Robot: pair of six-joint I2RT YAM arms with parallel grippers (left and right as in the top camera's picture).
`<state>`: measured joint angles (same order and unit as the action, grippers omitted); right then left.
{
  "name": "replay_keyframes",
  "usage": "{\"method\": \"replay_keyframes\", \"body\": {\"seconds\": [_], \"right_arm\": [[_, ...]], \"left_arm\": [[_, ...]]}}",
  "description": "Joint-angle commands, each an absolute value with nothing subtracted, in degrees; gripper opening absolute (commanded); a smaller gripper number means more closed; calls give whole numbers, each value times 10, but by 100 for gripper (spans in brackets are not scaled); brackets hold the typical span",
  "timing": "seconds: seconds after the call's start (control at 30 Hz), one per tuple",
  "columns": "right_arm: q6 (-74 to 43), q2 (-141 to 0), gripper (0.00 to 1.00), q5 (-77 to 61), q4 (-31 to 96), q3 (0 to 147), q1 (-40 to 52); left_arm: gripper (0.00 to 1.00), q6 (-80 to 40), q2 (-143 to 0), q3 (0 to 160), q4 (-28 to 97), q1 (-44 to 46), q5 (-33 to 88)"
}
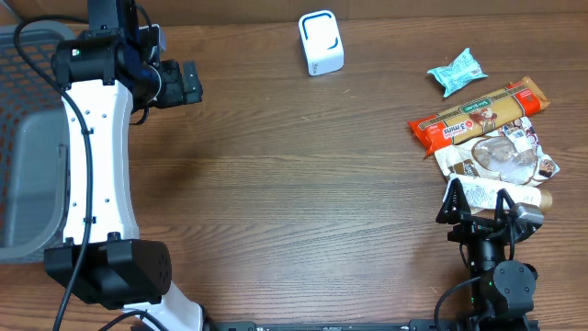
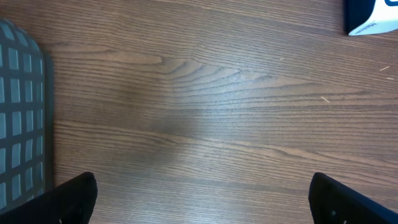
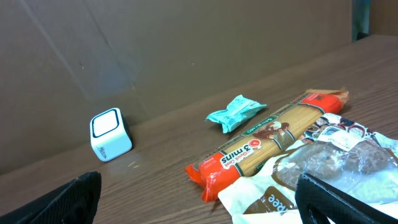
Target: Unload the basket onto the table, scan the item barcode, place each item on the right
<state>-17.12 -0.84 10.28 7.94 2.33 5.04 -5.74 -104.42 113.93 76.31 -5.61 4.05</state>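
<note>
The white barcode scanner (image 1: pixel 320 43) with a blue-edged face stands at the back of the table, also seen in the right wrist view (image 3: pixel 111 134) and at the top corner of the left wrist view (image 2: pixel 371 17). The packaged items lie at the right: a teal packet (image 1: pixel 457 71), a red-ended spaghetti pack (image 1: pixel 478 113) and a brown-and-white bag (image 1: pixel 501 158). My right gripper (image 1: pixel 478 210) hangs open just in front of that pile, its right finger (image 3: pixel 336 199) over the white-labelled tube. My left gripper (image 1: pixel 191 83) is open over bare wood at the back left, holding nothing.
A grey mesh basket (image 1: pixel 28 138) fills the left edge of the table, its corner visible beside my left gripper (image 2: pixel 18 112). A white-labelled tube (image 1: pixel 501 195) lies at the near end of the pile, under my right gripper. A brown wall (image 3: pixel 186 50) backs the table.
</note>
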Motion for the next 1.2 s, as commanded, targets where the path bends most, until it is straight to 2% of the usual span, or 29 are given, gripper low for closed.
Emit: {"method": "replay_keyframes", "body": {"seconds": [0.0,0.13,1.0,1.17], "right_arm": [[-158,-1,100,98,72,20,55],[-158,-1,100,98,35,4,55],[-159,-2,100,96,35,4,56],[-159,-2,100,96,35,4,56]], "left_arm": [[100,-49,-1042,1146,763,-52,41],[100,-49,-1042,1146,763,-52,41],[99,-49,-1041,1146,763,-52,41],[99,-49,-1000,1146,763,-49,40]]}}
